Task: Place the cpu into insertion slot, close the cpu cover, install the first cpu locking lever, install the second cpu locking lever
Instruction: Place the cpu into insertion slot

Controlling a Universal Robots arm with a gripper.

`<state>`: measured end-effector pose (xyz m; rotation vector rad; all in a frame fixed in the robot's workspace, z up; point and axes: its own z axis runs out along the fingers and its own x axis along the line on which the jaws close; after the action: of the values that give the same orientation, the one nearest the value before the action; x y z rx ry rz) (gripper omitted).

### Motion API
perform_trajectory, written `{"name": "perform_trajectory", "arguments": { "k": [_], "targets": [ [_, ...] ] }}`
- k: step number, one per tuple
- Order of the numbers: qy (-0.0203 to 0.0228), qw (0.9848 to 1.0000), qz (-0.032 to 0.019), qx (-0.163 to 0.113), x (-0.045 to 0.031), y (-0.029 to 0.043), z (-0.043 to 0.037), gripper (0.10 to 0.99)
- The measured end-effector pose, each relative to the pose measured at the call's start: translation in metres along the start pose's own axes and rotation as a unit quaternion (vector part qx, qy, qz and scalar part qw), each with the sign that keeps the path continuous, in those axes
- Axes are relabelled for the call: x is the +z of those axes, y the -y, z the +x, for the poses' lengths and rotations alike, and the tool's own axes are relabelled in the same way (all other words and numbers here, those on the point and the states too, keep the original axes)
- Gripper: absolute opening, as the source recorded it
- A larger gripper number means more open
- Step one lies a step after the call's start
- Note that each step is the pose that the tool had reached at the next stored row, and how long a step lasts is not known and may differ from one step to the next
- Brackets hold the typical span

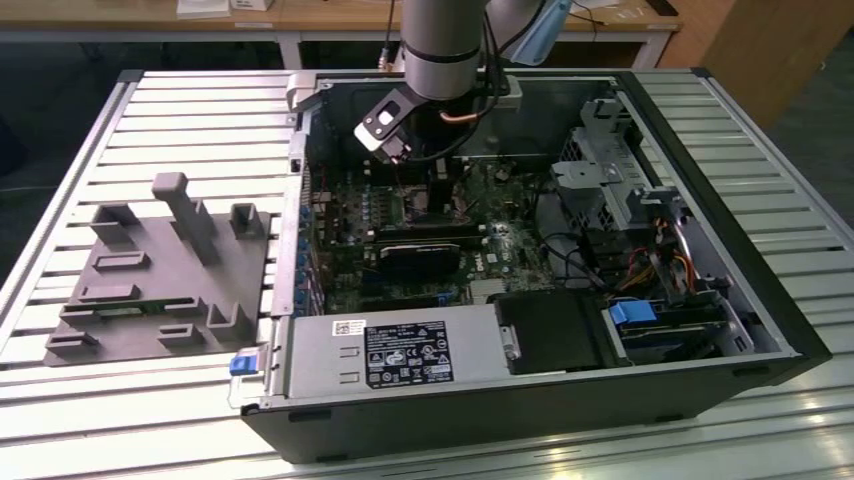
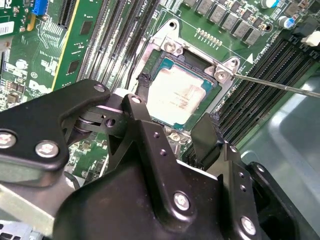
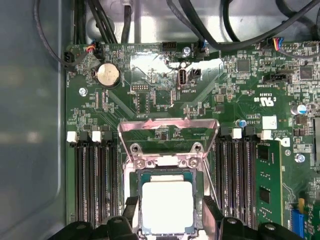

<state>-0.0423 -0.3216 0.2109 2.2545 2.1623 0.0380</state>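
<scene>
Spread wide, the claw (image 3: pixel 170 211) hangs low over the board with its jaws apart. One black finger (image 2: pixel 141 84) stands on each side of the cpu (image 2: pixel 182 97), near its edges. I cannot tell whether the fingers touch the chip.

The cpu lies flat in the insertion slot (image 3: pixel 165 173), its dull metal top facing up and a green border showing around it. The dark socket frame surrounds it on all sides.

Just beyond the socket, the cpu cover (image 3: pixel 167 124) is swung up on its hinge. It stands open, and the green board shows through its large window. In the second wrist view a thin metal rod (image 2: pixel 280 86) sticks out from a corner of the socket bracket, raised clear of the board.

Long black memory slots (image 3: pixel 95 185) run along both sides of the socket. Farther up the board sits a round coin battery (image 3: pixel 108 75), and dark cables (image 3: pixel 125 20) cross the metal wall past the board's edge.

In the exterior view the grey arm (image 1: pixel 441 50) reaches down from above into the open computer case (image 1: pixel 787 330), which lies on its side on a slatted metal table (image 1: pixel 80 130). A power supply box (image 1: pixel 387 355) fills the near end of the case. On the exterior view's left, a grey fixture block (image 1: pixel 160 270) with upright posts rests on the table, apart from the case.
</scene>
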Motion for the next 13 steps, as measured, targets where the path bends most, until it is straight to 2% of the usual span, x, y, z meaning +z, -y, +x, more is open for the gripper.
{"name": "perform_trajectory", "arguments": {
  "k": [6,7,8,10,11,13],
  "targets": [
    [0.0000,1.0000,0.0000,0.000,-0.0001,0.0000,0.0000,0.600],
    [0.0000,1.0000,0.0000,0.000,0.0000,0.0000,0.0000,0.537],
    [0.0000,1.0000,0.0000,0.000,0.0000,0.0000,0.0000,0.537],
    [0.0000,1.0000,0.0000,0.000,0.0000,0.0000,0.0000,0.412],
    [0.0000,1.0000,0.0000,0.000,0.0000,0.0000,0.0000,0.412],
    [0.0000,1.0000,0.0000,0.000,0.0000,0.0000,0.0000,0.298]
  ]
}}
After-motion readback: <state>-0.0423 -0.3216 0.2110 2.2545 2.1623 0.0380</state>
